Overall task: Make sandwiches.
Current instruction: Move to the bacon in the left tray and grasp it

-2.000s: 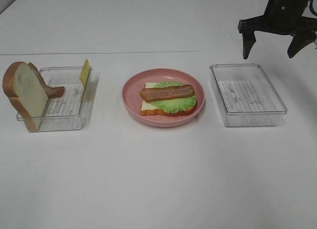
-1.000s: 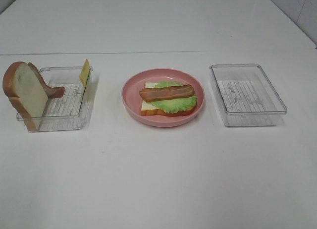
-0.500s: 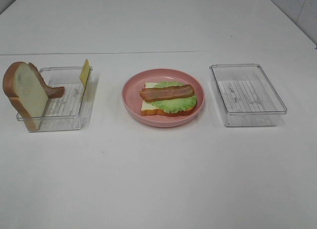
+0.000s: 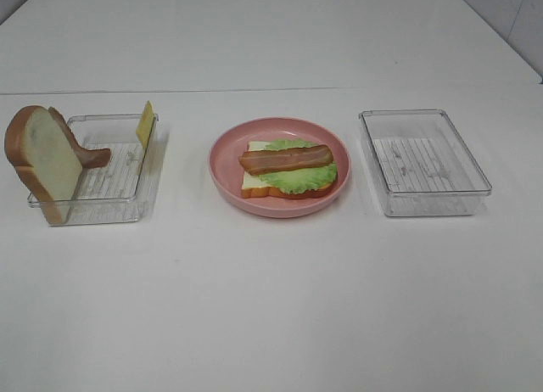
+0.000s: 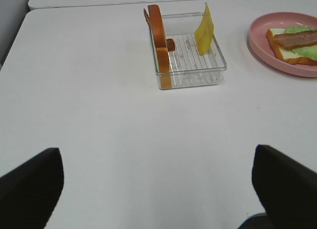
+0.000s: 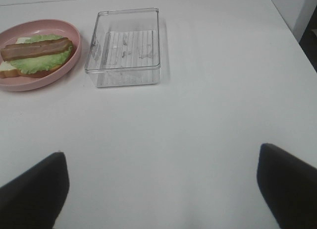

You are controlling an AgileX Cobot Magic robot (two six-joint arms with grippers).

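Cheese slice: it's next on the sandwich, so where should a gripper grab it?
Probably pinch the cheese slice by its top corner from above, jaws across its thin faces: it stands on edge against the clear tray wall nearest the pink plate, upper part free.

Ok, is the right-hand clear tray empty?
Empty. The right tray shows only its bare ribbed floor in the high and right wrist views.

The high camera looks steeply down on my white surface (image 4: 271,307) from well back, so the left clear tray (image 4: 93,210), the pink plate (image 4: 222,167) and the right clear tray (image 4: 428,205) all fit. Both wrist cameras face the same way but lower, past my left tool (image 5: 158,189) and right tool (image 6: 158,189). They share only the pink plate.
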